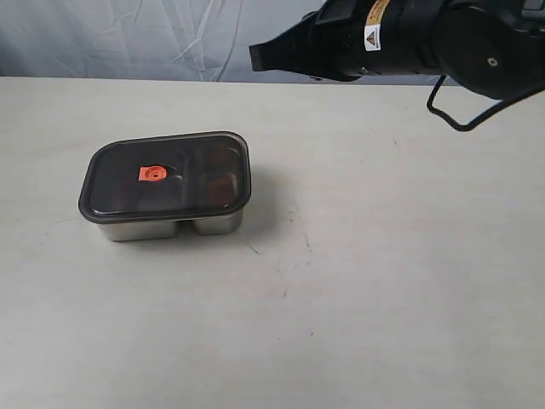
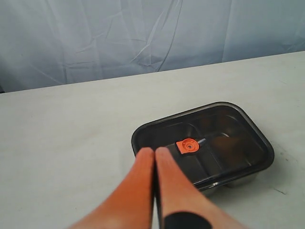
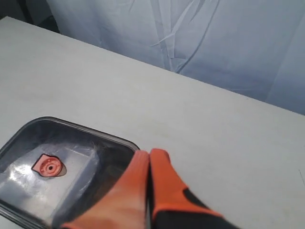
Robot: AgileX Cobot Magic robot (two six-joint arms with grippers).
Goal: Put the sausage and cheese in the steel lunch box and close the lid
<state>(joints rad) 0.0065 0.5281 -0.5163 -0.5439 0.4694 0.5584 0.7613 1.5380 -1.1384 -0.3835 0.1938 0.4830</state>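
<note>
- Our left gripper (image 2: pixel 154 151) has its orange fingers (image 2: pixel 138 176) pressed together with nothing between them.
- Our right gripper (image 3: pixel 149 153) is likewise pressed together and carries nothing.
- The lid (image 2: pixel 228 138) sits on the steel lunch box (image 1: pixel 136 228), with its rounded edge matching the box rim all round as far as we can see.
- Ahead of and below the left fingertips lies the short left end of the lid, and the orange valve (image 2: pixel 188 145) sits just beyond them.
- Ahead of and below the right fingertips is a rounded corner of the lid (image 3: pixel 71 162), with the valve (image 3: pixel 47 167) further off to one side.
- In the exterior view nothing touches the lid (image 1: pixel 166 175), so both grippers hang clear above it.
- Through the dark tint we see only dim shapes in the two compartments, and we cannot tell the sausage or the cheese.
- The right arm (image 1: pixel 400 34) hangs high to the right of the box, well apart from it.
- Bare table (image 1: pixel 383 298) stretches on every side of the box.
- The table is pale and matte with a few small dark scuffs.
- Beyond its far edge hangs a creased blue-grey cloth (image 1: pixel 128 38).
</note>
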